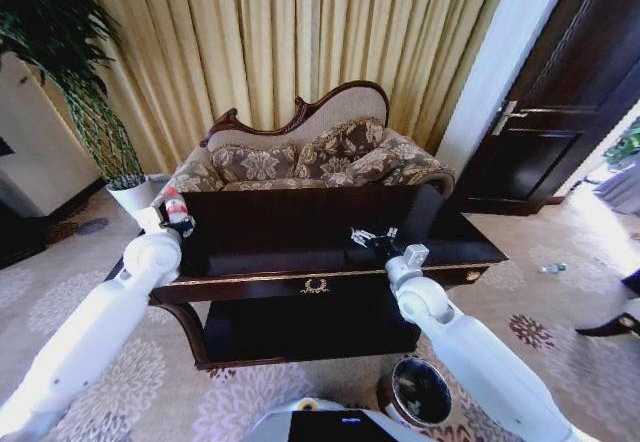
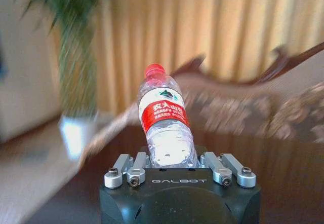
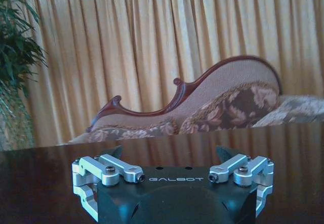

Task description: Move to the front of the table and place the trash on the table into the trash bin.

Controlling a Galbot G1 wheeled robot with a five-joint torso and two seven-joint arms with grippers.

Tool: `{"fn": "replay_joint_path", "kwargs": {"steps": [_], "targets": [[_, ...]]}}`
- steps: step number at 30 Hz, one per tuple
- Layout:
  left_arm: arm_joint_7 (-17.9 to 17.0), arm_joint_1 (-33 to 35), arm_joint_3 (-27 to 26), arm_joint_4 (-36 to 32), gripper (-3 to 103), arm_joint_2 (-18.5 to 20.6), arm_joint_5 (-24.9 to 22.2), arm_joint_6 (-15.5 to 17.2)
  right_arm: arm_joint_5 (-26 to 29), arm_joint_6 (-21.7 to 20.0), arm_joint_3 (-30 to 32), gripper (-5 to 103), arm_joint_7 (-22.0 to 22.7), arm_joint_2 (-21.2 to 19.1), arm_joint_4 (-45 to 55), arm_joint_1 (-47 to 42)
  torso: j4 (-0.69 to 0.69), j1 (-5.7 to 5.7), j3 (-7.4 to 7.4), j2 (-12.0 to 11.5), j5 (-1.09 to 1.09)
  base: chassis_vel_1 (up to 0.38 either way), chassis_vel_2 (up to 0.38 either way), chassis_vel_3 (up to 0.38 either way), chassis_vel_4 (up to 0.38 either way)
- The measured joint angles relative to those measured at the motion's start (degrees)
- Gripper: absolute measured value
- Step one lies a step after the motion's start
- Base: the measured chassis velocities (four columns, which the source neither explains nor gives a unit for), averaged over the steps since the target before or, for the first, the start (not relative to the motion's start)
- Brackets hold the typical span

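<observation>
Now | left gripper [image 2: 172, 171] clamps bottle [image 2: 164, 120] upright above table's [image 1: 300, 224] left end | right gripper [image 3: 172, 176] spread wide, empty

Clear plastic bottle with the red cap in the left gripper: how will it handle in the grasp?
The clear plastic bottle with red cap and label looks empty, so probably light. Its thin ribbed wall may dent under squeeze. The left gripper holds it low on the body and it already leans, so it could pivot or slip.
</observation>
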Motion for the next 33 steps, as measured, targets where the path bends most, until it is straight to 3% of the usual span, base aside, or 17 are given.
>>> {"fn": "replay_joint_path", "kwargs": {"steps": [2,3,4,5,7,9,11,17,27,33], "targets": [[1.97,0.72,-0.39,-0.20,38,0.06,2.01,-0.68,1.00,-0.23,0.00,100,0.51,-0.16,0.33,0.25,0.00,0.00,0.00,0.00,-0.01,0.000,0.000,0.000,0.000],[7.39,2.88,-1.70,-0.98,38,0.36,7.53,-2.96,3.88,-0.66,-0.07,100,2.05,-0.59,1.15,1.29,-0.01,0.00,0.00,0.00,0.00,0.000,0.000,0.000,0.000],[10.13,4.41,-2.60,-1.59,38,0.59,10.37,-4.03,5.28,-0.83,-0.18,100,2.58,-0.86,1.53,1.83,-0.01,0.00,0.00,0.00,0.00,0.000,0.000,0.000,0.000],[10.13,4.41,-2.60,-1.59,38,0.59,10.37,-4.03,5.28,-0.83,-0.18,100,2.58,-0.86,1.53,1.83,-0.01,0.00,0.00,0.00,0.00,0.000,0.000,0.000,0.000],[16.85,8.90,-5.20,-3.82,38,1.16,17.49,-6.61,7.83,-1.39,-0.99,100,3.29,-1.59,2.60,3.28,0.01,0.00,0.00,0.00,0.00,0.000,0.000,0.000,0.000],[17.89,9.83,-5.67,-4.33,38,1.27,18.70,-7.29,8.15,-1.51,-1.22,100,3.35,-1.74,2.83,3.53,0.02,0.00,-0.01,0.00,0.00,0.000,0.000,0.000,0.000],[21.61,12.78,-7.05,-5.81,38,1.68,22.61,-9.44,8.89,-1.98,-2.25,100,3.04,-2.38,3.90,4.19,0.01,0.00,-0.01,0.00,0.00,0.000,0.000,0.000,0.000],[25.03,15.39,-7.28,-7.79,38,3.46,28.22,-12.72,12.00,-2.86,-4.27,100,-1.97,-4.99,8.11,5.48,0.00,-0.01,0.00,0.00,0.00,0.000,0.000,0.000,0.000],[27.48,14.77,-1.26,-13.01,38,6.16,31.64,-15.06,16.93,-3.34,-5.20,100,-3.48,-7.98,12.90,7.25,0.00,-0.01,0.00,0.00,0.01,0.000,0.000,0.000,0.000],[27.88,12.65,2.39,-14.55,38,8.12,34.60,-15.91,17.11,-3.46,-5.20,100,-4.34,-8.05,13.41,6.77,-0.01,-0.01,0.00,0.00,0.01,0.000,0.000,0.000,0.000]]}}
